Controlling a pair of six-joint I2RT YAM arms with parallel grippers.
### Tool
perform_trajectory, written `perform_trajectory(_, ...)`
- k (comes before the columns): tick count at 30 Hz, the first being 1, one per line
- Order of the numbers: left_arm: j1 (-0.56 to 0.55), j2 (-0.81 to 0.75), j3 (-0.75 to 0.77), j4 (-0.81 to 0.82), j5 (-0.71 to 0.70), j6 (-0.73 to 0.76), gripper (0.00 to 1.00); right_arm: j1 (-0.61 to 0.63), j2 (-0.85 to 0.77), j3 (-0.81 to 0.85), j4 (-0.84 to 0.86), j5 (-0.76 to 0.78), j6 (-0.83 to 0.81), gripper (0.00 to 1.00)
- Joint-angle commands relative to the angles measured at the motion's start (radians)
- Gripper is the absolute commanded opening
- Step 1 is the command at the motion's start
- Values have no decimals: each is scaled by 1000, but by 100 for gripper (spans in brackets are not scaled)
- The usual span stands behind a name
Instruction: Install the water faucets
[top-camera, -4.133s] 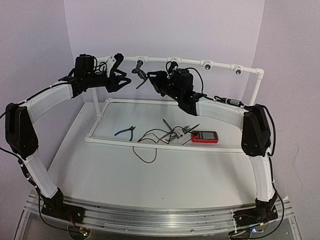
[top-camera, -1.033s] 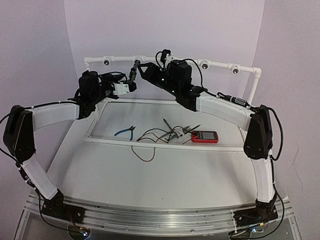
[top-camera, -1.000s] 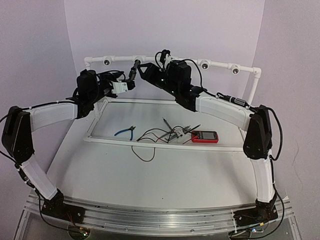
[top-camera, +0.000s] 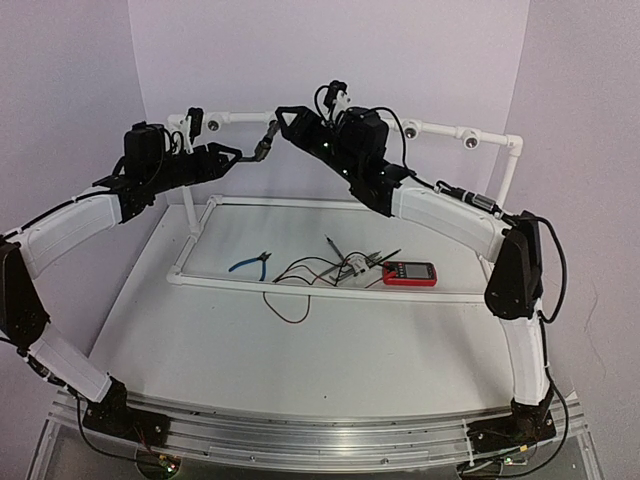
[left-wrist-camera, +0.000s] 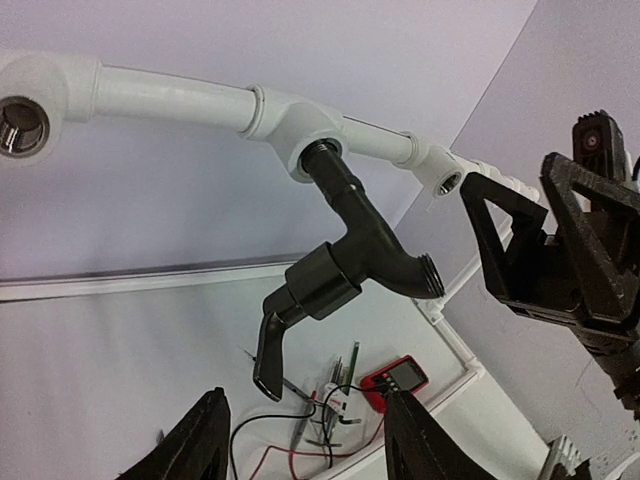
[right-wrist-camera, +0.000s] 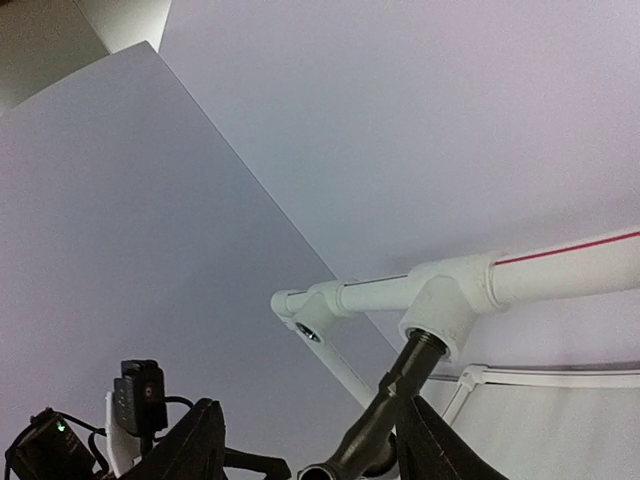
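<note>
One dark grey faucet (top-camera: 266, 143) hangs screwed into a tee socket of the raised white pipe rail (top-camera: 240, 117), with its lever pointing left. In the left wrist view the faucet (left-wrist-camera: 350, 250) sits above and between my open left gripper (left-wrist-camera: 312, 445), clear of both fingers. The left gripper (top-camera: 238, 155) is just left of the faucet. My right gripper (top-camera: 284, 118) is open just right of the faucet. In the right wrist view the faucet (right-wrist-camera: 400, 405) runs down from its socket (right-wrist-camera: 445, 310) between the spread fingers of the right gripper (right-wrist-camera: 312, 448), close to the right finger.
Open white sockets with dark holes (top-camera: 213, 124) (top-camera: 411, 130) (top-camera: 470, 142) line the rail. Blue-handled pliers (top-camera: 250, 264), tangled wires and probes (top-camera: 325, 268) and a red multimeter (top-camera: 408, 272) lie inside the low white pipe frame (top-camera: 300, 285) on the table.
My left arm has moved slightly left, its gripper now level with the faucet. My right gripper has risen towards the rail. The faucet stays in its socket.
</note>
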Motion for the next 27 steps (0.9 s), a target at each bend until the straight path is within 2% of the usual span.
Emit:
perform_trajectory(1,6,41,84,-20,31,-158,51,17,88,112,11,-2,9,60)
perform_trajectory(8,6,104,158,-54,-6,-115,32,26,137,174,-2,1,8,59)
perform_trajectory(12,6,126,188,-67,-20,-75,16,27,136,160,-3,7,18,59)
perform_trajectory(16,5,137,198,-77,-13,-64,3,27,141,150,-3,13,32,58)
perform_trajectory(18,5,141,208,-87,-11,-59,0,27,144,148,-3,15,39,58)
perform_trajectory(27,4,141,236,-198,17,-79,2,27,145,143,-7,22,52,57)
